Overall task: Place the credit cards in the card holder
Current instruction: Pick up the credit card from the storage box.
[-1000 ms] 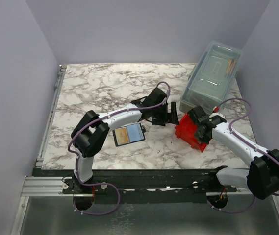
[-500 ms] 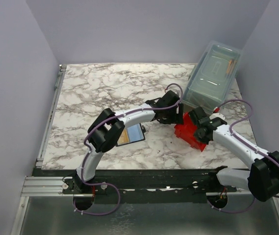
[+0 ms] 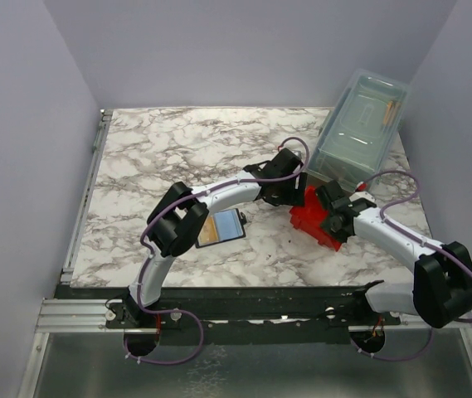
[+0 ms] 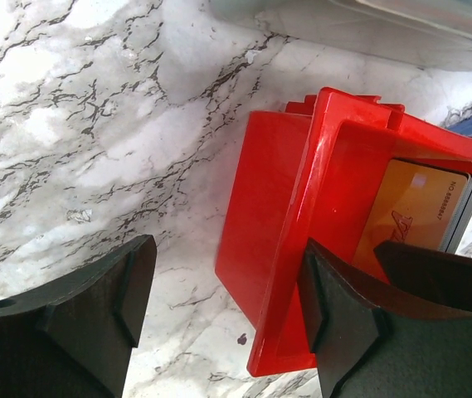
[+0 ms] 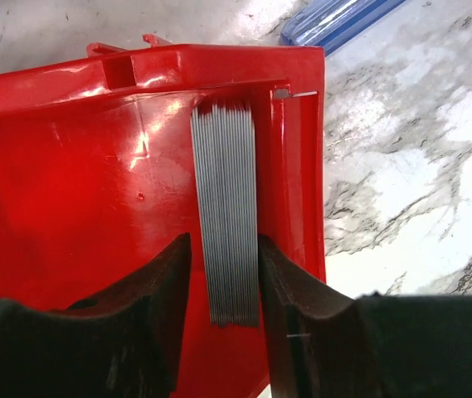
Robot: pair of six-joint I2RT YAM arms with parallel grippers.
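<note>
Red bin [image 3: 306,222] shifted left, R gripper [image 5: 224,253] open around cards [image 5: 226,166]

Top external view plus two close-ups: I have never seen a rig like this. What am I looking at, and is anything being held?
The machine is two robot arms bolted at the near edge of a marble table. The top external view looks down from above and behind them. Each close-up comes from a camera on one wrist, so that arm's own black claw shows at the bottom of the picture.

On the table are a red bin, a clear lidded box and a black card holder, partly hidden by the left arm.

The left claw is open and straddles one wall of the bin. The right claw is inside the bin and is open around a stack of credit cards, seen edge-on. The left wrist view shows their orange-gold face.
</note>
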